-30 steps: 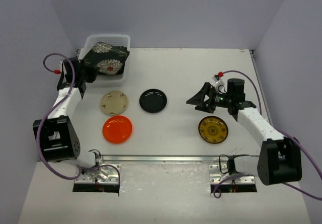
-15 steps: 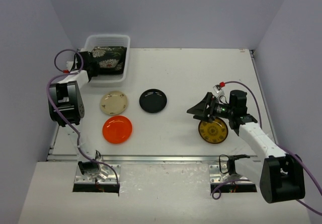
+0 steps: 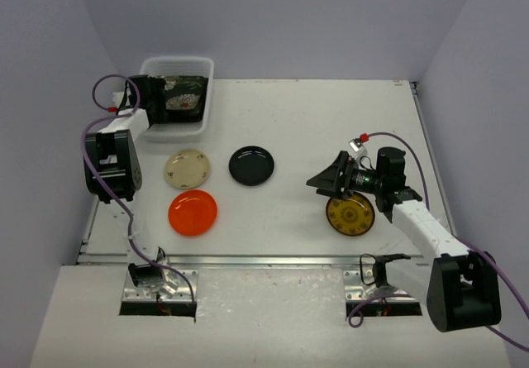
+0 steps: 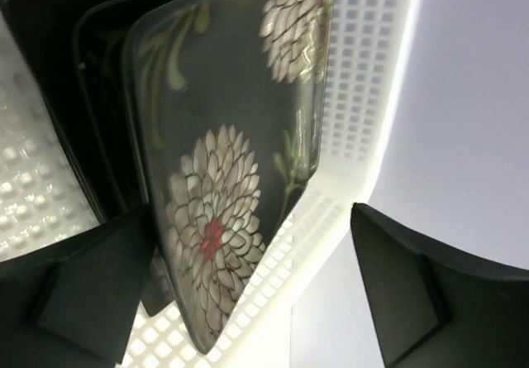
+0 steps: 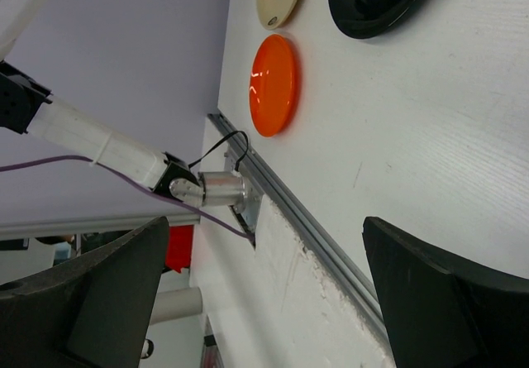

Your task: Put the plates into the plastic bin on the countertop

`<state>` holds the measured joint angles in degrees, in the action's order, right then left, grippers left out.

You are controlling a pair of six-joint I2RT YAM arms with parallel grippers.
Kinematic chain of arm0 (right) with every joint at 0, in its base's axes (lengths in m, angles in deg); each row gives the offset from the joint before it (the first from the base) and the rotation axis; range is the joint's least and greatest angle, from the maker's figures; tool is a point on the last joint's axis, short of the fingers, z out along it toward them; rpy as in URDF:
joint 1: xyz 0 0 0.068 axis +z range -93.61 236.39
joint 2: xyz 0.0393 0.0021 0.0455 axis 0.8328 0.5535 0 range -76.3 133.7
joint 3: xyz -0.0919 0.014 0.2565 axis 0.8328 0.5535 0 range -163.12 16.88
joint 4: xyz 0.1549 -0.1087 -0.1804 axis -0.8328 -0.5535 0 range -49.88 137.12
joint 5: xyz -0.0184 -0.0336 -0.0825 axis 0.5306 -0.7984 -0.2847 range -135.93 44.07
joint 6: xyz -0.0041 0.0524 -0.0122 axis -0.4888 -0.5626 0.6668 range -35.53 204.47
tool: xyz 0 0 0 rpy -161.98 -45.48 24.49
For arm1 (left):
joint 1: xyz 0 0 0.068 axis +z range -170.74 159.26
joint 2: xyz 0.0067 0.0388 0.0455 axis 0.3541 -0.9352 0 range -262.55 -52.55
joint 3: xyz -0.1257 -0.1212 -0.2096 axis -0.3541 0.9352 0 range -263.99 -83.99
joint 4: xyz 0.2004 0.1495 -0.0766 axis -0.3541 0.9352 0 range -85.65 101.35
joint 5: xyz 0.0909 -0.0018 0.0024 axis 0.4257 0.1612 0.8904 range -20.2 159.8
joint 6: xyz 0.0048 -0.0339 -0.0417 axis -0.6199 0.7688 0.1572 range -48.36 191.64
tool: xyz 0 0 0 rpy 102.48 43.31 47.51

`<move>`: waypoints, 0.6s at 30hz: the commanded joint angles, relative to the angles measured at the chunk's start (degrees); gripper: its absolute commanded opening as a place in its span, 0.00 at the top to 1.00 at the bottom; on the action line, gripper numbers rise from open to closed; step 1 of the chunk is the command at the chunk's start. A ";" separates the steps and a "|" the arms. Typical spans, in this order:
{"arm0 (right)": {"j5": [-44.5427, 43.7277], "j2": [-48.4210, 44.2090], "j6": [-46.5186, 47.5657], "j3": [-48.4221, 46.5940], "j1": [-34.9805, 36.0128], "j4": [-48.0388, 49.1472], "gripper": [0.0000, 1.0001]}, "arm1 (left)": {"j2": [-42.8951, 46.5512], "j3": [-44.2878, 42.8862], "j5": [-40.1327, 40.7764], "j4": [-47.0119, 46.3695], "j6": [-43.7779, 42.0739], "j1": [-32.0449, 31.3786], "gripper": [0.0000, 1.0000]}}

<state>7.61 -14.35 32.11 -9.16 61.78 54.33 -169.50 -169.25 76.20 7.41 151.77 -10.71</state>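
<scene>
Top external view: square plates stand in the plastic bin (image 3: 178,60), round plates lie on the countertop (image 3: 306,120).
The left gripper (image 3: 157,99) reaches into the bin at the far left corner, fingers spread wide. In the left wrist view the floral plate (image 4: 231,161) stands on edge between them, unclamped, leaning on other dark plates (image 4: 91,95). The right gripper (image 3: 329,178) hovers with fingers apart and empty, just over the yellow-patterned plate (image 3: 350,215). The cream plate (image 3: 188,168), black plate (image 3: 251,165) and orange plate (image 3: 193,212) lie flat, apart from one another.

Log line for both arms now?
left gripper open at plastic bin | floral plate inside | right gripper open by yellow plate on countertop
</scene>
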 commanded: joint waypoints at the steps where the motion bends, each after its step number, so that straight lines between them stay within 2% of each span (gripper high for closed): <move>1: 1.08 -0.05 0.81 -0.17 0.15 2.63 0.01 | 0.66 -6.63 1.15 0.37 -0.52 -1.33 0.00; 11: 1.91 -0.20 0.59 1.39 0.24 3.55 0.01 | -5.21 -13.26 -1.31 10.64 0.12 -1.86 0.00; 18: 1.80 -0.94 1.50 1.80 0.24 2.89 0.01 | -8.41 -22.00 -1.59 21.00 -2.71 -1.86 0.00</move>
<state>8.47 -14.40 32.13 -7.23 61.78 55.10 -179.12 -186.02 75.26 24.84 150.78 -12.10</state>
